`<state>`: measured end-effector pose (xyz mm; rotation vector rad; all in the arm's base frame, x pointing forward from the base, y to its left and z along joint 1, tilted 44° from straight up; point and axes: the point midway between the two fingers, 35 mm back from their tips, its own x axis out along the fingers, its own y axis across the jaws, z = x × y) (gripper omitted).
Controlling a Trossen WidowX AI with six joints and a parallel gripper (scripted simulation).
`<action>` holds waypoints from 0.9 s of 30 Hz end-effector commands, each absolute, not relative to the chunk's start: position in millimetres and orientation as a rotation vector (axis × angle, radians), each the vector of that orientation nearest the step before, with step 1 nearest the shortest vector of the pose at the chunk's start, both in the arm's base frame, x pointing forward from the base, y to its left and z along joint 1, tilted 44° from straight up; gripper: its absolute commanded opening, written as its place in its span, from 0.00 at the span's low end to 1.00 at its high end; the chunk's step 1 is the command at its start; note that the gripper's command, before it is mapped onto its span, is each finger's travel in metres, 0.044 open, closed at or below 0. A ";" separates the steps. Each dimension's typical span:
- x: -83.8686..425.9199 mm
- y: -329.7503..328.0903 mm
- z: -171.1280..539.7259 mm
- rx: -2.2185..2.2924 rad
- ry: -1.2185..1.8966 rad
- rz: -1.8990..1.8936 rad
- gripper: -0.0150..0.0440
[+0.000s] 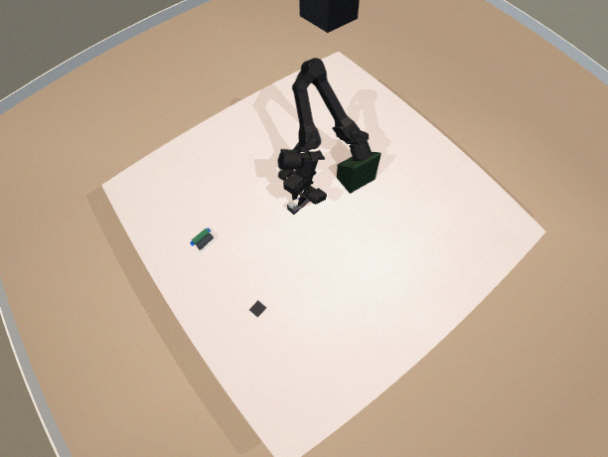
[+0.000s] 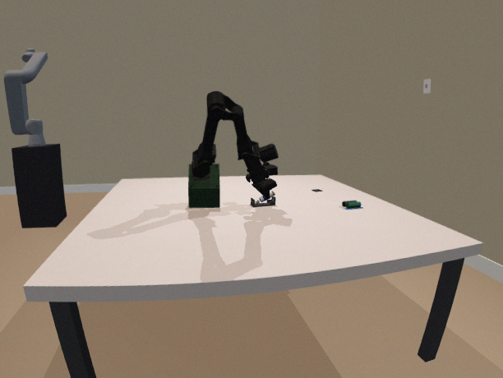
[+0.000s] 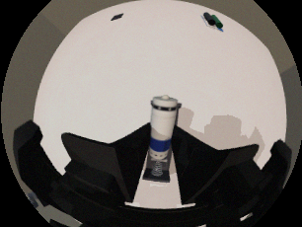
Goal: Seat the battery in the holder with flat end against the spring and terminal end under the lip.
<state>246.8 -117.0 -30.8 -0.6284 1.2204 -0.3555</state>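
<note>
The battery (image 1: pixel 294 204) (image 2: pixel 272 194) (image 3: pixel 163 120) is white with a blue band near its flat end and a dark ring near its terminal end. My gripper (image 3: pixel 161 127) is shut on it. The battery is tilted, flat end low and terminal end raised. The dark holder (image 1: pixel 294 212) (image 2: pixel 263 204) (image 3: pixel 157 177) stands on the table directly below. In the wrist view its spring (image 3: pixel 157 168) shows just beyond the flat end; whether they touch I cannot tell. The lip is hidden behind the battery in the wrist view.
A green cylinder (image 1: pixel 201 235) (image 2: pixel 354 204) (image 3: pixel 216 21) and a dark cylinder (image 1: pixel 205 242) (image 3: pixel 209 19) lie side by side away from the holder. A flat dark square (image 1: pixel 257 308) (image 2: pixel 316 190) (image 3: pixel 116 17) lies farther off. The arm's base stands on a green box (image 1: pixel 359 174) (image 2: pixel 204 195).
</note>
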 end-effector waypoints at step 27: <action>224.6 -122.0 -31.6 -0.649 1.159 -0.322 0.38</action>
